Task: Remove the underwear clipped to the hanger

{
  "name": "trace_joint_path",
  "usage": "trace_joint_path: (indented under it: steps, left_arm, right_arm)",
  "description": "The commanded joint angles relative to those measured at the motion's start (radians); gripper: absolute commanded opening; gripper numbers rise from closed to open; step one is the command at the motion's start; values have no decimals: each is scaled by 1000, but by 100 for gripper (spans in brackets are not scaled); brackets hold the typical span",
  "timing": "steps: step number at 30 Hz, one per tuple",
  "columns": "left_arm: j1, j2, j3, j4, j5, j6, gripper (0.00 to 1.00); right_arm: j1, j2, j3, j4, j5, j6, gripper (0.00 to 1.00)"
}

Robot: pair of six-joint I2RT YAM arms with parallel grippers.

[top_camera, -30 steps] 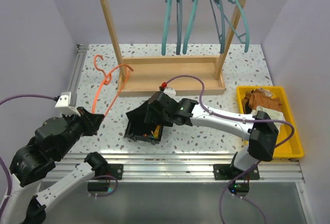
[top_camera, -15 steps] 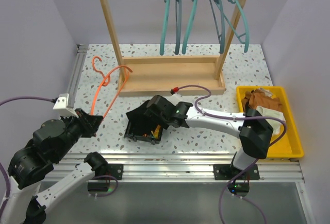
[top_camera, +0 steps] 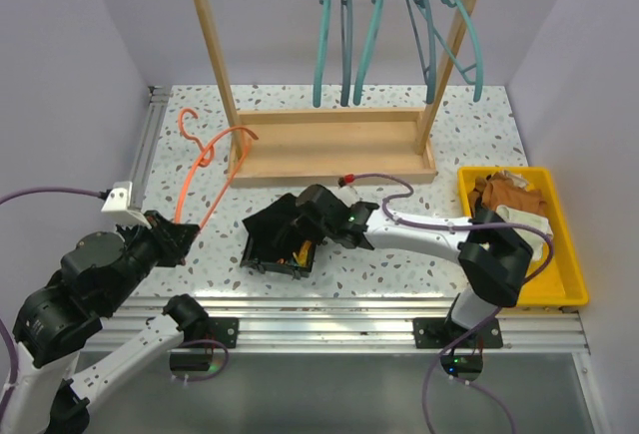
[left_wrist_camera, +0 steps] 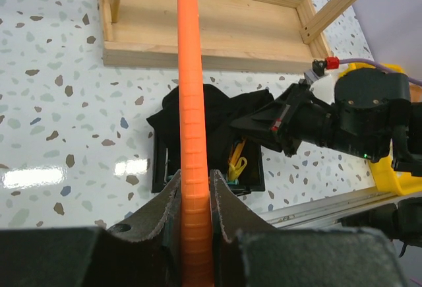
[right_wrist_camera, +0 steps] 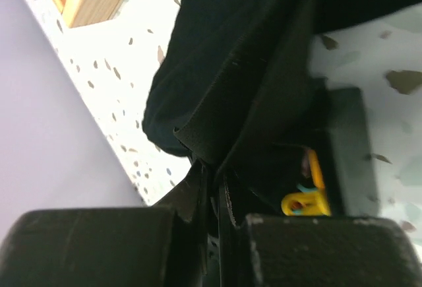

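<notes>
**Two grippers closed — one on the hanger, one on black cloth**

Both arms reach over the speckled table (top_camera: 469, 125). The left gripper (top_camera: 188, 232) is clamped on the straight bar of the orange hanger (top_camera: 200, 170). In the left wrist view, that bar runs up the middle of the frame with a finger pressed against each side. The hanger's hook points to the back left, away from the base of the wooden rack (top_camera: 329, 145), where several teal hangers (top_camera: 349, 45) hang from the top rail.

The right gripper (top_camera: 300, 217) stretches leftward to the middle of the table. Its jaws are pinched together on a fold of the black piece (top_camera: 268, 226) — the right wrist view shows the dark cloth caught between the two fingers. The garment lies bunched on the table, draped over the far part of a black box-like frame (left_wrist_camera: 160, 168). A yellow clip (left_wrist_camera: 237, 166) shows inside that frame, just beside the cloth. Whether the clip grips the cloth cannot be told.

At the right edge of the table, a cream-white cloth (top_camera: 529, 222) lies in the yellow bin (top_camera: 564, 254) beside brown clothes (top_camera: 509, 193), partly hidden by the right arm.
</notes>
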Motion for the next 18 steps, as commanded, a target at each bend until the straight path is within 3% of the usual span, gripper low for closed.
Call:
trace_joint_path:
  steps: [1,6,7,10,18]
  left_arm:
    - [-1,10,55,22,4,36,0]
    - [-1,70,93,22,-19,74,0]
    - [-1,81,98,23,-22,80,0]
    - [-1,119,105,45,-34,102,0]
    - [-3,196,140,92,-46,142,0]
  right_arm:
    - [-14,-178,-192,387,-34,-27,0]
    - [-62,-328,-442,849,-114,11,0]
    - [-71,-331,-502,1018,-127,24,0]
    - [-120,-289,-548,1298,-220,54,0]
    - [-174,-14,-415,1863,-386,171,0]
